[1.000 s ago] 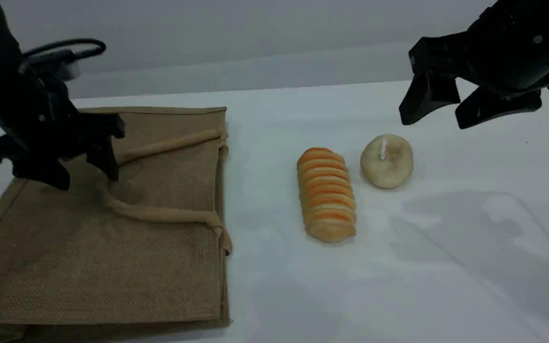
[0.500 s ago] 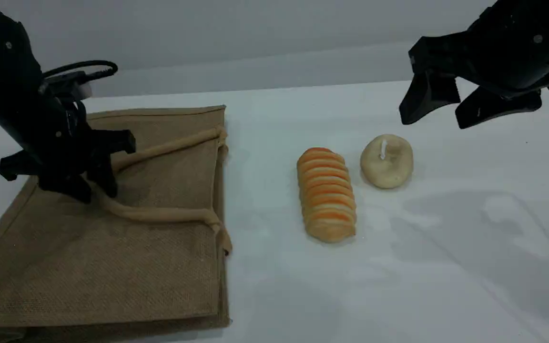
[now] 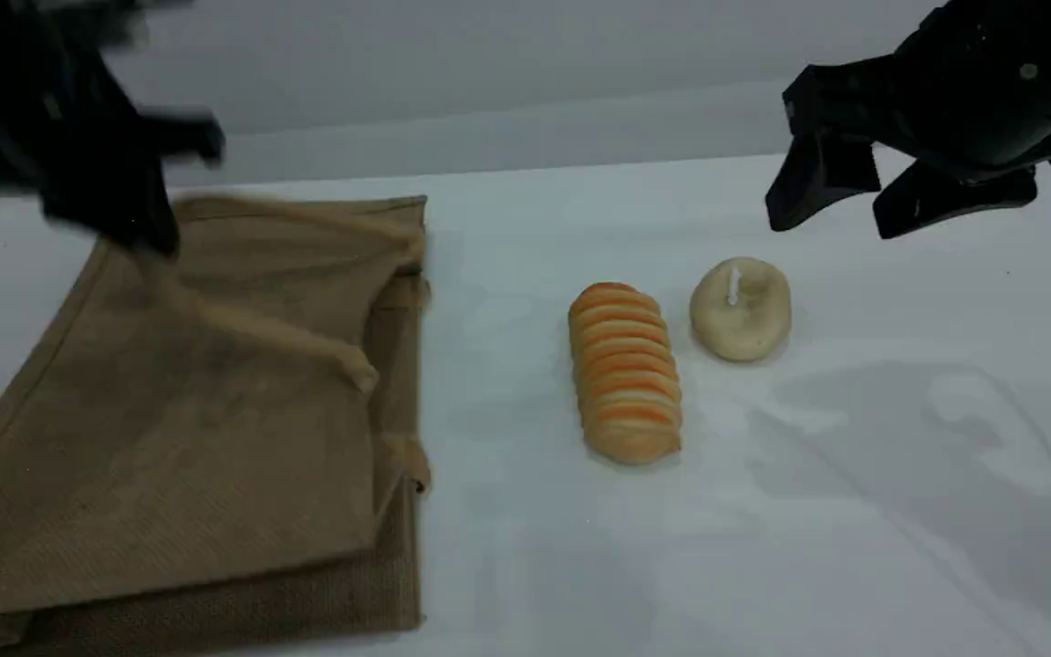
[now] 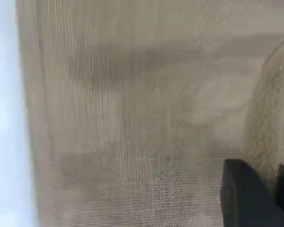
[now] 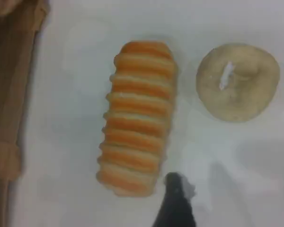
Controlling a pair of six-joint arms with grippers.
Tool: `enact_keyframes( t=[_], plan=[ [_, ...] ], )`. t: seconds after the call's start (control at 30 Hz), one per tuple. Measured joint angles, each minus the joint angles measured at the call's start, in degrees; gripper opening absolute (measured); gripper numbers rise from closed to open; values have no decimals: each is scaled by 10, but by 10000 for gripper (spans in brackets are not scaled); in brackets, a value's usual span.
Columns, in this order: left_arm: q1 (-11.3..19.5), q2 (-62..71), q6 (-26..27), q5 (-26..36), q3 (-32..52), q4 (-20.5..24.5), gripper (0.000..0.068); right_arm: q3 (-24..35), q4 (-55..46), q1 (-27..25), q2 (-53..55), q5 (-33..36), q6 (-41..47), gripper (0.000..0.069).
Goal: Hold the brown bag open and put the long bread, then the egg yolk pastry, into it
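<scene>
The brown bag (image 3: 215, 420) lies at the left of the tabletop (image 3: 580, 566), its upper panel peaking where the left pincer (image 3: 147, 242) is clamped shut on a rope handle (image 3: 261, 333), the grip itself blurred in the scene view. To do this step well, we judge, we should lift the handle straight up until the mouth facing the foods gapes, then hold steady. The right pincer (image 3: 840, 205) hangs with jaws spread wide and nothing in them, above and beyond the egg yolk pastry (image 3: 741, 307). Just beside that pastry lies the long bread (image 3: 626, 372), which we should take across its ridges first
</scene>
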Motion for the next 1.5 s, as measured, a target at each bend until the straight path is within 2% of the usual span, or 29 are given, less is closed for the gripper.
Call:
enact_keyframes(
  t=[0.07, 0.2, 0.33, 0.53, 0.63, 0.7, 1.03, 1.33, 1.5],
  plan=[
    [0, -37, 47, 51, -34, -6, 92, 0, 0, 0, 0, 0, 0, 500],
    [0, -104, 140, 151, -109, -45, 92, 0, 0, 1, 5, 1, -2, 500],
    [0, -148, 235, 233, -182, -107, 92, 0, 3, 20, 8, 1, -35, 500],
    [0, -153, 386, 347, -266, -214, 92, 0, 46, 49, 26, -54, -48, 500],
    [0, -153, 438, 363, -286, -254, 92, 0, 50, 56, 47, -72, -48, 500],
    [0, -153, 452, 364, -288, -258, 92, 0, 50, 58, 65, -76, -48, 500],
    [0, -153, 456, 364, -288, -253, 92, 0, 47, 59, 125, -79, -48, 500],
    [0, -153, 454, 363, -288, -258, 92, -2, 47, 114, 130, -121, -47, 500],
    [0, -153, 449, 363, -288, -263, 92, -37, 47, 136, 164, -129, -47, 500]
  ],
)
